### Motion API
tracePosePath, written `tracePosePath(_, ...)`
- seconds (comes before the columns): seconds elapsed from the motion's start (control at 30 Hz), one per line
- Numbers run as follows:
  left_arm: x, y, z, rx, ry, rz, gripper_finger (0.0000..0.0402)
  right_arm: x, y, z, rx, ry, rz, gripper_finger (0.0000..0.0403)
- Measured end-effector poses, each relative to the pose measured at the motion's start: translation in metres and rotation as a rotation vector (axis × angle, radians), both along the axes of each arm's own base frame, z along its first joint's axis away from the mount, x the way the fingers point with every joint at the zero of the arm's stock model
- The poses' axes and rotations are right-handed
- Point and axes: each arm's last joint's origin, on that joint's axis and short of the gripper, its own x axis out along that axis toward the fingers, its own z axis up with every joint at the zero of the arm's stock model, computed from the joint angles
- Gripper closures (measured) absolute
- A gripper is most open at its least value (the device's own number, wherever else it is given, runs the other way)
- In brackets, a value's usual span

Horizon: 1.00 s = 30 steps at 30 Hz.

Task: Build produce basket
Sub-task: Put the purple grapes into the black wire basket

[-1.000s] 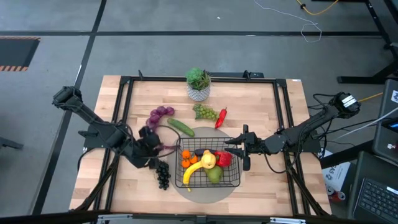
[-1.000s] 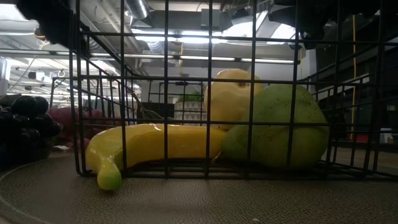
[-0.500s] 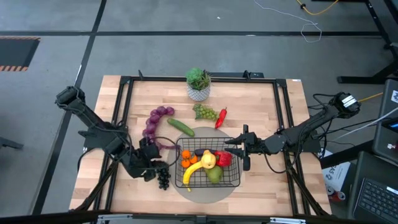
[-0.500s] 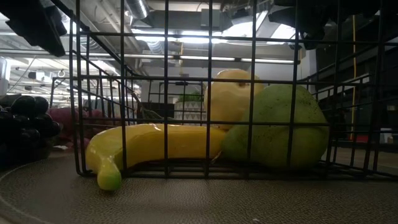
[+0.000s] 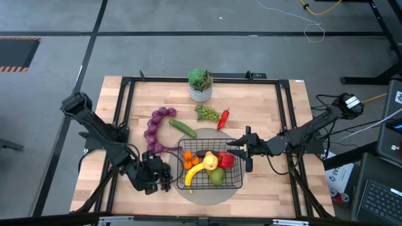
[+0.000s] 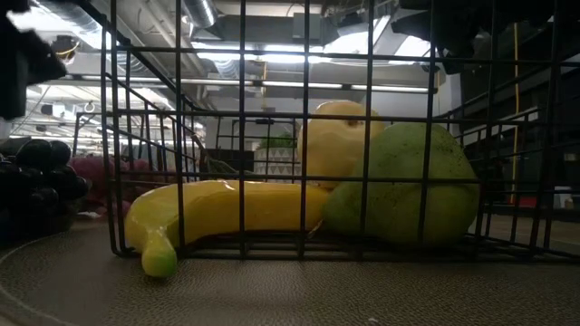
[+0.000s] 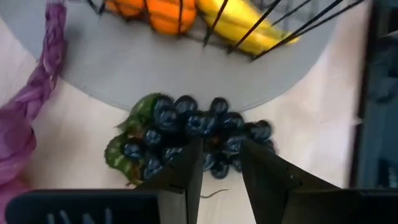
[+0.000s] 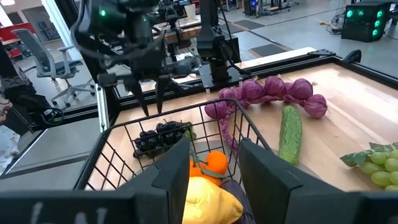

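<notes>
The black wire basket (image 5: 210, 167) stands on a grey round mat and holds a banana (image 5: 195, 175), oranges (image 5: 190, 162), a yellow fruit, a red pepper (image 5: 226, 160) and a green pear (image 6: 403, 186). Black grapes (image 7: 193, 127) lie on the table at the mat's left rim, beside the basket. My left gripper (image 7: 221, 149) hangs open just above them, fingers pointing down; the right wrist view shows a gap between its fingertips (image 8: 147, 111) and the bunch (image 8: 158, 137). My right gripper (image 8: 214, 149) is open and hovers over the basket's right side (image 5: 244, 154).
A purple bunch (image 5: 154, 125), a cucumber (image 5: 182, 128), green grapes (image 5: 207, 113) and a small red pepper (image 5: 222, 118) lie on the wood beyond the basket. A white potted plant (image 5: 200, 85) stands near the far edge. Black frame rails run along the table's edges.
My left gripper has moved toward the table's near edge, from beside the purple bunch's lower end to a spot over the black grapes. The right arm and the produce in the basket have stayed put.
</notes>
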Motion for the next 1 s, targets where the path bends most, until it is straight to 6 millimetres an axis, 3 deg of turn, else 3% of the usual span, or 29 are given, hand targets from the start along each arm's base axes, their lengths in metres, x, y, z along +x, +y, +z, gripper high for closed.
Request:
tracePosePath(0.53, 0.013, -0.015, -0.043, 0.09, 0.079, -0.002, 0.0301, 0.0, 0.0, 0.0, 0.001, 0.0, 0.0, 0.0265)
tracePosePath(0.83, 0.016, -0.016, -0.044, 0.08, 0.054, 0.022, 0.0302, 0.0, 0.0, 0.0, 0.001, 0.0, 0.0, 0.0265)
tracePosePath(1.0, 0.016, -0.016, -0.044, 0.073, 0.055, 0.031, 0.0343, 0.0, 0.0, 0.0, 0.0, 0.0, 0.0, 0.0265)
